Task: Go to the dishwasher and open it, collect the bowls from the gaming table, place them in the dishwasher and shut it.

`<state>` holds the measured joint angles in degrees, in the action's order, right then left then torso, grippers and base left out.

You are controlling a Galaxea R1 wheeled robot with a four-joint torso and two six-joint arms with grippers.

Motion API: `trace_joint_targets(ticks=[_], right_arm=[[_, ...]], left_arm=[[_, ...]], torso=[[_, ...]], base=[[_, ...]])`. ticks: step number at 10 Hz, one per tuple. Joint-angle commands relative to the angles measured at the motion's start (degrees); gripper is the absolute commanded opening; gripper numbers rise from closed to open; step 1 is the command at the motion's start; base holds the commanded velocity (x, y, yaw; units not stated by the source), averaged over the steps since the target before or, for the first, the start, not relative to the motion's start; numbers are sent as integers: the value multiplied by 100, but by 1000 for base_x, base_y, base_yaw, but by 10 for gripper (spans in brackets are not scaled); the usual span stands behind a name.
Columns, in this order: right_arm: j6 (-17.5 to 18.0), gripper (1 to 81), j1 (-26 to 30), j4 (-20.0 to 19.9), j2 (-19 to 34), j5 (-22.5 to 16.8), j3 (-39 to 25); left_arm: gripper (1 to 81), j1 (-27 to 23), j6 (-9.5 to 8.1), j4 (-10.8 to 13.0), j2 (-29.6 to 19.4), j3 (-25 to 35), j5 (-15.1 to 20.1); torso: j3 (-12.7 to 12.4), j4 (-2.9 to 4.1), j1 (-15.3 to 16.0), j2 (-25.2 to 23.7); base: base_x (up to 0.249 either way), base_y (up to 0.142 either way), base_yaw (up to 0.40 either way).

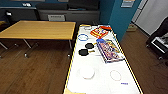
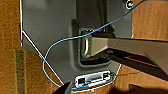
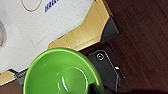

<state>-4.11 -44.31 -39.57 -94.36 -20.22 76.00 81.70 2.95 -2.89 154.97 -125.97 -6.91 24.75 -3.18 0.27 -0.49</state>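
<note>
Here the right arm hung just beyond the corner of the long glossy white tabletop (image 3: 37, 30), its wrist camera looking down over a glossy green bowl (image 3: 62, 72) — empty, close under it. Whether the right claw was clamped on it, I cannot tell. A round white bowl (image 1: 87, 72) sat on the tabletop — nothing visible inside.

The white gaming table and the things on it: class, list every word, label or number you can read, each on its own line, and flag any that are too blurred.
Nothing can be read in full.
Blue print on the gaming table near its corner: cut off and blurred.
Colourful game box: print too blurred.
Red box: print too blurred.
Green bowl: no text.
</note>
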Motion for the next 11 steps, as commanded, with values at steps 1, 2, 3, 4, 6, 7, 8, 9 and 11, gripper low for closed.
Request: trace_joint_targets(ticks=[1,2,3,4,6,7,8,9,11], right_arm=[[-512,10,-1206,55,485,906,-271],[-512,10,-1557,81,398,1238,-270],[-512,10,-1805,151,310,1440,-297],[-512,10,-2015,169,195,1557,-323],[-503,10,-2341,370,-103,1977,-542],[-494,10,-2455,503,-192,2101,-640],[-494,10,-2552,644,-297,2198,-719],[-486,10,-2631,731,-445,2302,-754],[-494,10,-2772,758,-702,2541,-701]], left_arm=[[811,-44,-154,-89,-1942,1935,23],[811,-115,-268,-80,-2388,2302,14],[811,-245,-373,-89,-2790,2651,14],[811,-403,-436,-80,-3076,2954,14],[811,-913,-471,-72,-3961,4136,32],[811,-1195,-471,-45,-4228,4589,67],[811,-1528,-471,-27,-4498,5079,111],[811,-1837,-480,-80,-4667,5345,146],[811,-2660,-796,-309,-4975,5653,454]], torso=[[0,0,0,0],[0,0,0,0],[0,0,0,0],[0,0,0,0],[0,0,0,0],[0,0,0,0],[0,0,0,0],[0,0,0,0],[0,0,0,0]], base=[[0,0,0],[0,0,0],[0,0,0],[0,0,0],[0,0,0],[0,0,0],[0,0,0],[0,0,0],[0,0,0]])
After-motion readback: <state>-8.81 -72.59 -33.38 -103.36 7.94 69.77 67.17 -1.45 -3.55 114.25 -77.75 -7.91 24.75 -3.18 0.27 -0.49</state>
